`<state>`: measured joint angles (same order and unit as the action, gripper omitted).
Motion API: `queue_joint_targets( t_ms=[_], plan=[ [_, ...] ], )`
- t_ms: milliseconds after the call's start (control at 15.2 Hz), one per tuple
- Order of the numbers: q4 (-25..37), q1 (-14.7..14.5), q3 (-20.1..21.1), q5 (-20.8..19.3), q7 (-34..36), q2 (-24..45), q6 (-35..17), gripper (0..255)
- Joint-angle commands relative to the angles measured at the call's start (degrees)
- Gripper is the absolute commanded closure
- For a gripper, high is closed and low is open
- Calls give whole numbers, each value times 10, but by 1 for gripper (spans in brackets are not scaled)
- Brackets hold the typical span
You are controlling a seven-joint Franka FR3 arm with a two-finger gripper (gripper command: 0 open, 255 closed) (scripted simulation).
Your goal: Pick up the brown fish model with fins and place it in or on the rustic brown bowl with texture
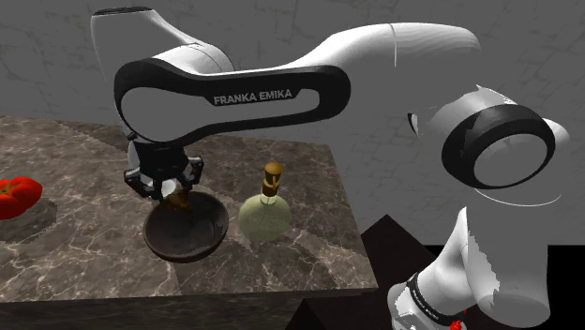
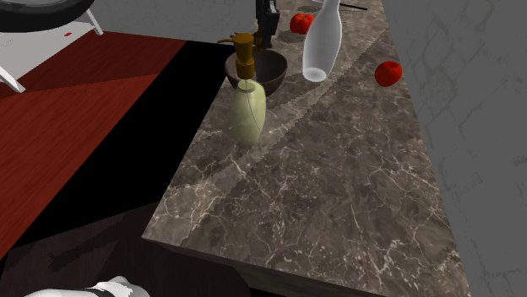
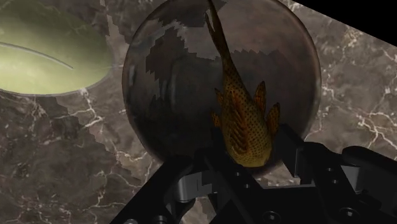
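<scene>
Black two-finger gripper (image 1: 176, 194), clasping the spotted brown finned fish model (image 3: 245, 130), is hovering over the dark brown textured bowl (image 1: 202, 241); only the release is pending.

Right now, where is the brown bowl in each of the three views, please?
Shoulder view: the bowl sits left of centre, under the pincer.
Second exterior view: bowl near the top edge, behind the green pump bottle.
Wrist view: the bowl lies beyond the fish, beside that bottle.
Shared landmark: the green pump bottle next to the bowl.
</scene>
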<state>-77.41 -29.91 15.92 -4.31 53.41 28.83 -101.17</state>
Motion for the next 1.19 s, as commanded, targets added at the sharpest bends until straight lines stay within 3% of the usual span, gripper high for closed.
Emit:
queue_joint_targets(
  t_ms=[0, 396, 924, 990, 1122],
  plan=[
    [-11, 0, 0, -1, 1, 3, -14, 255],
    [-45, 1, -2, -3, 1, 11, -56, 255],
    [-45, 1, -2, -3, 1, 11, -56, 255],
    [-45, 1, -2, -3, 1, 11, -56, 0],
    [-45, 1, -2, -3, 1, 11, -56, 0]
  ],
)
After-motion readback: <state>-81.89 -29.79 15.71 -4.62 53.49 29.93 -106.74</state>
